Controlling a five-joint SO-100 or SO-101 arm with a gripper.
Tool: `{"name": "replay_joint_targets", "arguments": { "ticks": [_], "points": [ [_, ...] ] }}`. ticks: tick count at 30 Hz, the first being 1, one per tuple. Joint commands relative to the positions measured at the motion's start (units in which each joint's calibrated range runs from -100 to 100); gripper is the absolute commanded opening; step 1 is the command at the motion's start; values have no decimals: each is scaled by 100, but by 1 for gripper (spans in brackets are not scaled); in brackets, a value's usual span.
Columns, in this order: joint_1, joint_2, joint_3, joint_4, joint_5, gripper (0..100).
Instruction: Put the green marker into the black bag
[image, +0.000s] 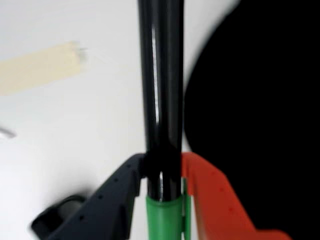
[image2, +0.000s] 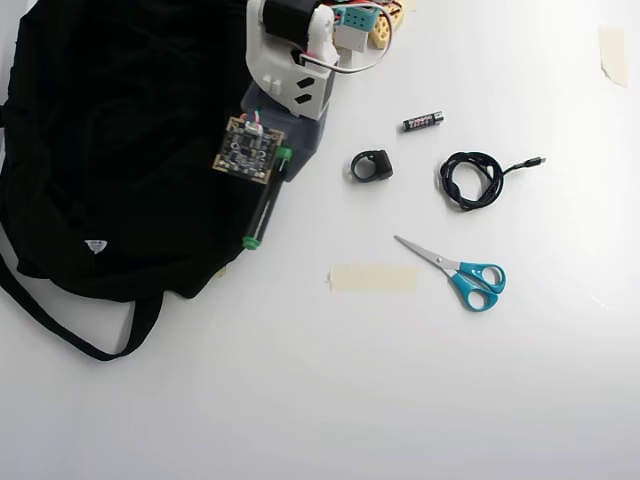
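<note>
Your green marker (image: 161, 125) sits pinched in the gripper (image: 162, 175), black finger left and orange finger right in the wrist view. Overhead, it hangs at the black bag's (image2: 110, 150) right edge. Farther right lie tape (image2: 373, 278), scissors (image2: 460, 272), a coiled cable (image2: 472, 180) and a battery (image2: 422, 121).

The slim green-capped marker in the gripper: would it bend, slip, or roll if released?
The slim black marker with a green cap looks stiff, so it probably will not bend. Its glossy barrel may slip between the gripper fingers. Being round, it would likely roll on the white table.
</note>
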Motion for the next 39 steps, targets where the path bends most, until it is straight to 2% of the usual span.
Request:
{"name": "replay_joint_targets", "arguments": {
  "ticks": [1, 18, 31, 39],
  "points": [
    [538, -344, -116, 29, 43, 2],
    [2198, -311, 10, 29, 1, 2],
    [3821, -328, 450, -49, -4, 2],
    [4046, -187, 1070, -1685, 6, 2]
  ]
}}
